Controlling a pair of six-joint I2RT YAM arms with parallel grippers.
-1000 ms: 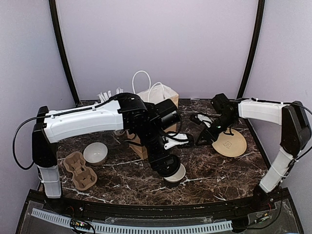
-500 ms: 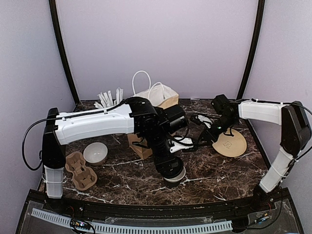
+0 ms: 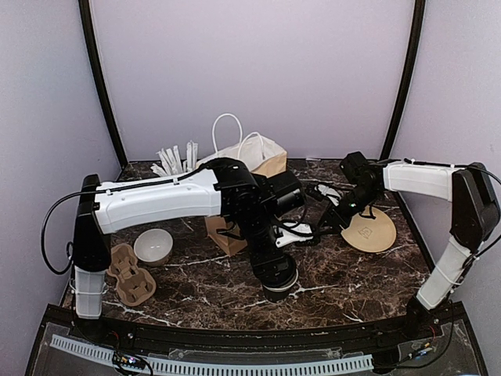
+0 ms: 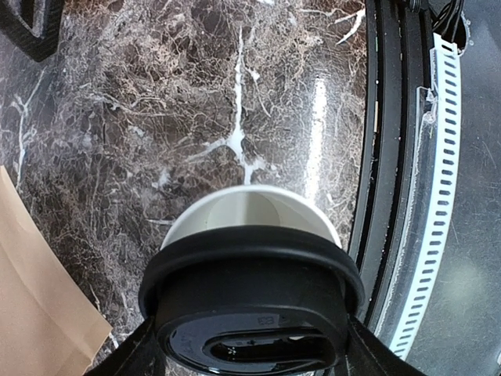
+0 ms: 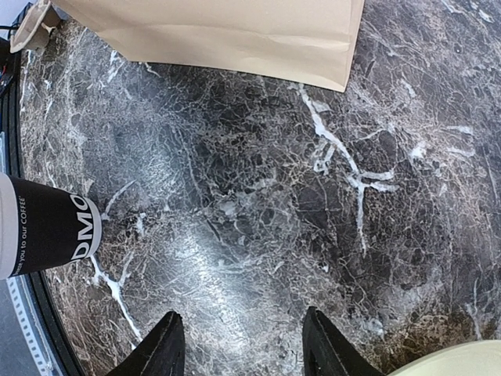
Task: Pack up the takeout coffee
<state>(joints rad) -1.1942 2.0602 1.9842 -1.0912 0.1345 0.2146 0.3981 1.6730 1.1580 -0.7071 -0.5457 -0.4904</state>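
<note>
The takeout coffee cup (image 3: 279, 288), black outside and white inside, stands near the table's front edge. It also shows in the right wrist view (image 5: 47, 231). My left gripper (image 3: 274, 270) is right above it, shut on the round black lid (image 4: 250, 305). The lid is tilted and covers the near part of the cup's open mouth (image 4: 250, 207). My right gripper (image 3: 317, 231) is open and empty, low over bare table (image 5: 244, 345), right of the cup. The brown paper bag (image 3: 254, 160) with white handles stands behind the left arm, and its side shows in the right wrist view (image 5: 235, 31).
A white bowl (image 3: 153, 247) and a cardboard cup carrier (image 3: 129, 274) lie at the left. A white cup of white sticks (image 3: 176, 160) stands at the back left. A tan round disc (image 3: 369, 229) lies at the right. The front rail (image 4: 407, 196) runs close beside the cup.
My left gripper with the lid has shifted slightly over the cup, so less of its white rim shows. The right gripper has not moved.
</note>
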